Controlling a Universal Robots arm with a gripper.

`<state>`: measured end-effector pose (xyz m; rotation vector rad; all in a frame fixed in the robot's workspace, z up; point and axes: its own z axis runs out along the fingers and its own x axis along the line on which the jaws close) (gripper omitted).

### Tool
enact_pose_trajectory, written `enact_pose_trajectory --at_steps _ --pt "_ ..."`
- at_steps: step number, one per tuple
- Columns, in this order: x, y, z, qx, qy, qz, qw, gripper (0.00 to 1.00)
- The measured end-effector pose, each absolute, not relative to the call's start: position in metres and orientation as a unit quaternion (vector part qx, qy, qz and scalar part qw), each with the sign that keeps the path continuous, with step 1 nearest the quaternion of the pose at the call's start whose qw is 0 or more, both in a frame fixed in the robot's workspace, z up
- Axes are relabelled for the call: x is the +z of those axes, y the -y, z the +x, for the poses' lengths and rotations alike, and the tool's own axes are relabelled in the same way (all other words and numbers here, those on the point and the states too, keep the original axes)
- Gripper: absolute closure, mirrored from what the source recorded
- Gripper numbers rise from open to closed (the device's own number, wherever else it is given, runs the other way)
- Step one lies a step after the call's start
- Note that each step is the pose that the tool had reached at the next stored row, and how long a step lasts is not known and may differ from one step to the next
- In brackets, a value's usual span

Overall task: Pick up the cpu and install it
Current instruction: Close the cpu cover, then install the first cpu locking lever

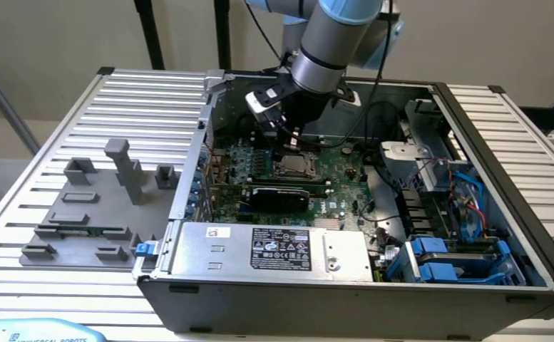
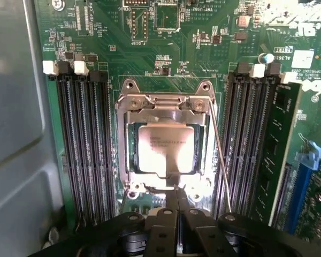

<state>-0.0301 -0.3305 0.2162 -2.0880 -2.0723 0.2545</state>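
1. I see the cpu (image 2: 166, 143) lying flat, silver top up, in its socket near the middle of the motherboard (image 2: 203, 59).
2. It sits between two banks of black memory slots (image 2: 85, 144), inside the socket's metal frame (image 2: 163, 101). A thin lever rod (image 2: 220, 155) runs along one side of that frame.
3. The jaws are pinched together and hold nothing. Their tips sit at one edge of the cpu; I cannot tell whether they touch it.
4. The arm (image 1: 324, 50) reaches down into the open computer case (image 1: 334, 306), which stands on the slatted tabletop (image 1: 143, 92).
5. Grey fixture blocks (image 1: 125, 167) stand outside the case, toward the tabletop's edge at the exterior view's left.
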Motion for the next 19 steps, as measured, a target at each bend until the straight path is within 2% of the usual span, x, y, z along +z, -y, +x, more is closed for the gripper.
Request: enact_pose_trajectory --at_steps 7,19 --pt "0.230 0.331 -0.051 0.080 0.699 -0.703 0.100 0.89" --pt "0.231 0.331 -0.073 0.076 0.679 -0.722 0.103 0.89"
